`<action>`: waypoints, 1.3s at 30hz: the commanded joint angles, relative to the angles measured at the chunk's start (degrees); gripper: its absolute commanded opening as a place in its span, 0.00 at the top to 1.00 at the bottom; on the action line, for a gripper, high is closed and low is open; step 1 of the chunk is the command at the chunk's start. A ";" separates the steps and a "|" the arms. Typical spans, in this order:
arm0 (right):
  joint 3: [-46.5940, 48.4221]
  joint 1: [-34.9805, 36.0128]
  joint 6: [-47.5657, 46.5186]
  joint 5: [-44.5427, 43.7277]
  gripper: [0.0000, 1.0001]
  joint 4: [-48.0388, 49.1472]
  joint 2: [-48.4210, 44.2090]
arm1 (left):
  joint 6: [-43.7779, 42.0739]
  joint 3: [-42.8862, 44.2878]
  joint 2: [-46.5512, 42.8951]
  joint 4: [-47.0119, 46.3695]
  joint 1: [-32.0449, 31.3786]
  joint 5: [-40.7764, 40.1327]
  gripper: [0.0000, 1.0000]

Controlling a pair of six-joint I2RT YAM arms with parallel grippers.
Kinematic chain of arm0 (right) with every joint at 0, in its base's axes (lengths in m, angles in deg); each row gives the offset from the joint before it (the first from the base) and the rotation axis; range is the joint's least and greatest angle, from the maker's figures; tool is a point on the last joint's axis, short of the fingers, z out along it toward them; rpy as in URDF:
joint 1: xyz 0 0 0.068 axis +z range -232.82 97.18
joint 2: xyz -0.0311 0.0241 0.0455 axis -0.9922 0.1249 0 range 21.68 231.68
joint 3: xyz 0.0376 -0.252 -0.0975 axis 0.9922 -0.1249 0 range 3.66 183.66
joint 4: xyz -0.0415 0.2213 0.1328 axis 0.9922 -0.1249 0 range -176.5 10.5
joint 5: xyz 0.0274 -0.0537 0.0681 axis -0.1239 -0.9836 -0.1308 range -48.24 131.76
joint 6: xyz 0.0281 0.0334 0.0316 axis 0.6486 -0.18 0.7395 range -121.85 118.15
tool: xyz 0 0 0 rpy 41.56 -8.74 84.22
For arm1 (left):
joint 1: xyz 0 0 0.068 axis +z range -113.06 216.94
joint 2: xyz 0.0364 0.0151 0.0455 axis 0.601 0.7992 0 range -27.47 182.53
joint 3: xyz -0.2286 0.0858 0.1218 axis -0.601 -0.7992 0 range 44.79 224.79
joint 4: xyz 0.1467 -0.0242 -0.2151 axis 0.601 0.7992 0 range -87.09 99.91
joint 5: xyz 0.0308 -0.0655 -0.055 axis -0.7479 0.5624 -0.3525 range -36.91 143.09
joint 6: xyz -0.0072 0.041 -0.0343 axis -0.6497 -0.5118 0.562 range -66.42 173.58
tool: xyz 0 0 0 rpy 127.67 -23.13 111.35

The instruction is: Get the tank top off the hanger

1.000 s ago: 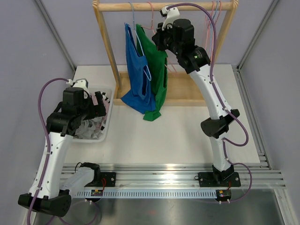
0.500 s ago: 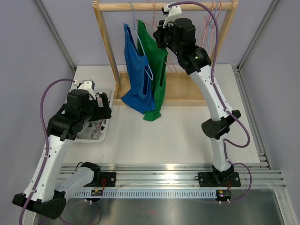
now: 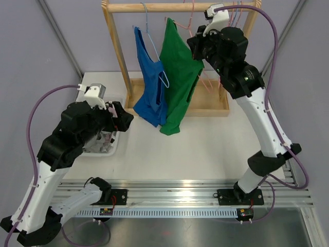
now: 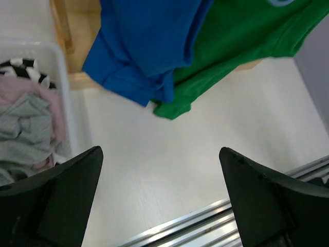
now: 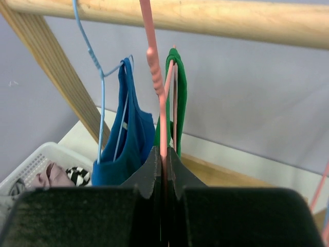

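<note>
The white plastic basket (image 4: 64,108) of crumpled clothes was seen at the left, with the left gripper (image 3: 125,117) beside it, jaws spread wide and empty. The blue fabric tank top (image 3: 147,91) was hung next. The green fabric tank top (image 3: 177,72) was draped on the pink wire hanger (image 5: 156,77) under the wooden rail (image 3: 180,7). The right gripper (image 5: 163,154) was clamped, jaws pressed together, on that hanger's side arm, below the neck. It was judged that the hanger should be lifted off the rail with the green tank top still on it.
</note>
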 commanded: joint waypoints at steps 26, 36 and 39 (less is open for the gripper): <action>-57.14 0.58 14.76 14.30 1.00 4.59 -65.25 | 1.24 23.18 29.98 -35.11 -26.42 -9.53 0.01; -59.17 0.58 13.44 12.62 1.00 2.31 -68.26 | 4.14 22.74 35.53 -42.58 -27.39 -0.65 0.02; -59.43 0.58 13.09 12.54 1.00 1.87 -67.56 | 3.88 22.65 36.15 -44.25 -28.00 -0.03 0.02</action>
